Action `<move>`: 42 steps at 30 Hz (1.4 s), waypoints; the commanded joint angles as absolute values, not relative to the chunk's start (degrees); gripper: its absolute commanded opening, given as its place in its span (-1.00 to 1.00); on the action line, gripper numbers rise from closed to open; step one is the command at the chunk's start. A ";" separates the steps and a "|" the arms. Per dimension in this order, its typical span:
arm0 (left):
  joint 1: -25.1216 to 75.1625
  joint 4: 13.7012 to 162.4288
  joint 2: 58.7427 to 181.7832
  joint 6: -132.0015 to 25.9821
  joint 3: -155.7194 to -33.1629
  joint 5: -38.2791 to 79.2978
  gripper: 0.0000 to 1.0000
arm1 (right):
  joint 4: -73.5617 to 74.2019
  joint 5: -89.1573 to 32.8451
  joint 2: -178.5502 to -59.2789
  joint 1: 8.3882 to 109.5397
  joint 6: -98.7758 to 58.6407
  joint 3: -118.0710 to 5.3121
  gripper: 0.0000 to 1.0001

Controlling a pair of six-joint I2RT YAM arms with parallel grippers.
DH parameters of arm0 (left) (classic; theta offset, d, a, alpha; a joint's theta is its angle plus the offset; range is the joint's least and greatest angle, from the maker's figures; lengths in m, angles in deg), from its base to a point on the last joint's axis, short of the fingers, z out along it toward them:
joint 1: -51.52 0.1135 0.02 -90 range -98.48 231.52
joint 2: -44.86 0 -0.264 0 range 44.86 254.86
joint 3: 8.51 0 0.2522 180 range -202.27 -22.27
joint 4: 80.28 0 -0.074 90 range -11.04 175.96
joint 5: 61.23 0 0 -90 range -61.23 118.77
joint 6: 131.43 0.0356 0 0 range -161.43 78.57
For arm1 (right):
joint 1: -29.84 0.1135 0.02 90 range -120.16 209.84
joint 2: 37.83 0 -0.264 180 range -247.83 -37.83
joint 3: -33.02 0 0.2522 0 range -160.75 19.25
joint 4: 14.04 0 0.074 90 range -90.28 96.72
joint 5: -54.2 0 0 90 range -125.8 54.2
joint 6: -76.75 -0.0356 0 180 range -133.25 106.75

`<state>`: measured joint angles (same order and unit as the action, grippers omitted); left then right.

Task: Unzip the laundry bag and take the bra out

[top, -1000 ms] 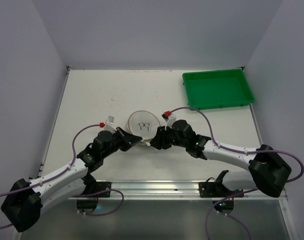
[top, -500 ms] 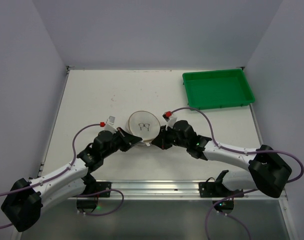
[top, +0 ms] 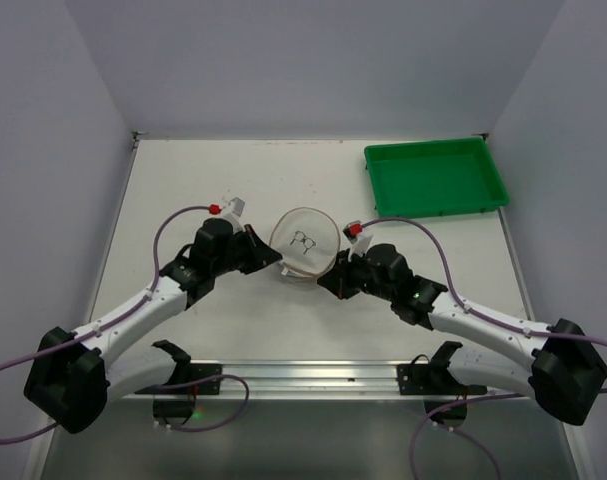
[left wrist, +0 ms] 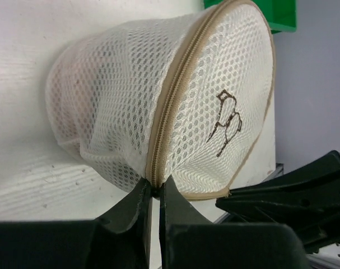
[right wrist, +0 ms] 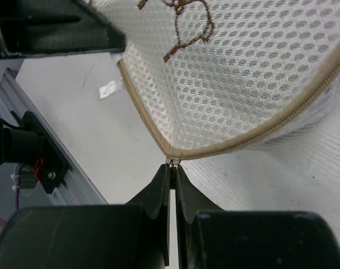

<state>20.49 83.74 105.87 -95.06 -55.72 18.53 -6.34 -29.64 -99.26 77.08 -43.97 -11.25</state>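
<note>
The laundry bag is a round cream mesh drum with a tan zipper and a dark bra pictogram on its flat face. It is held off the table between both grippers, face tilted up. My left gripper is shut on the bag's zipper seam at its lower left edge; in the left wrist view the gripper pinches the bag at the zipper. My right gripper is shut on the zipper pull at the edge of the bag. The zipper looks closed. The bra is hidden inside.
A green rectangular tray sits at the back right of the white table. A metal rail runs along the near edge by the arm bases. Grey walls close in the left, right and back.
Both arms have lifted and moved away from the bases and a little to the right, carrying the bag with them. The bag's face has tilted. The left gripper stayed shut on it, and the right gripper has closed on it.
</note>
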 commanded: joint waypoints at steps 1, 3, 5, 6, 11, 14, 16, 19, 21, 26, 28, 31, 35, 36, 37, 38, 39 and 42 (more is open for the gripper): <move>24.71 78.41 109.88 -83.37 -61.72 21.65 -0.84 | -4.57 -26.41 -100.40 77.65 -43.21 -12.03 -1.00; 24.80 77.17 110.86 -82.92 -64.19 21.39 -0.72 | -5.89 -25.17 -101.81 78.09 -44.53 -12.91 -1.00; 24.80 78.31 109.81 -84.75 -63.50 20.69 -0.23 | -8.70 -23.76 -103.83 78.53 -47.34 -14.14 -1.00; 24.80 78.84 108.85 -85.89 -62.80 19.99 0.05 | -9.58 -23.76 -104.36 78.70 -48.57 -14.67 -1.00; 24.63 79.90 97.96 -98.44 -54.47 21.99 1.00 | -16.09 -23.05 -108.75 79.05 -55.08 -17.65 -1.00; 22.70 84.10 90.66 -106.00 -48.66 23.76 1.00 | -16.71 -23.49 -112.44 79.67 -56.06 -20.11 -1.00; 21.30 84.90 89.86 -107.61 -46.18 24.55 0.96 | -16.27 -23.76 -114.73 80.19 -55.88 -21.78 -1.00; 18.75 84.91 93.96 -107.35 -47.75 25.25 0.81 | -16.27 -23.93 -116.40 80.72 -55.88 -22.75 -1.00; 17.25 87.89 96.35 -107.35 -49.25 26.92 0.73 | -16.27 -24.19 -116.84 80.99 -55.88 -22.93 -1.00; 15.13 92.11 103.03 -107.87 -50.92 28.41 0.39 | -15.83 -23.84 -117.02 81.34 -55.26 -22.58 -1.00; 15.05 92.81 105.31 -107.96 -51.45 28.51 0.08 | -15.66 -24.19 -116.24 81.34 -55.09 -21.71 -1.00; 15.05 93.34 106.90 -107.61 -51.80 28.51 -0.43 | -14.17 -25.33 -114.92 81.34 -54.65 -20.39 -1.00; 15.13 92.21 106.47 -105.60 -52.68 28.42 -1.00 | -11.27 -27.18 -112.28 81.34 -53.16 -18.63 -1.00; 15.13 91.77 106.29 -105.07 -52.86 28.51 -1.00 | -10.65 -27.53 -111.15 81.34 -52.20 -17.76 -1.00; 15.22 90.54 105.94 -103.76 -53.21 30.07 -1.00 | -9.52 -27.80 -110.53 81.34 -51.84 -17.40 -1.00; 15.40 89.92 105.85 -102.87 -53.47 30.26 -1.00 | -8.89 -27.97 -110.00 81.34 -51.49 -16.96 -1.00; 15.66 89.22 105.85 -101.82 -54.26 30.09 -1.00 | -8.28 -28.50 -108.86 81.34 -51.05 -16.61 -1.00; 18.03 87.63 106.29 -96.47 -55.58 26.59 -1.00 | -5.29 -30.08 -107.01 81.43 -49.20 -15.64 -1.00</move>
<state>15.71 89.16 106.68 -103.27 -52.38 25.59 -9.12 -27.81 -109.89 80.95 -52.17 -16.60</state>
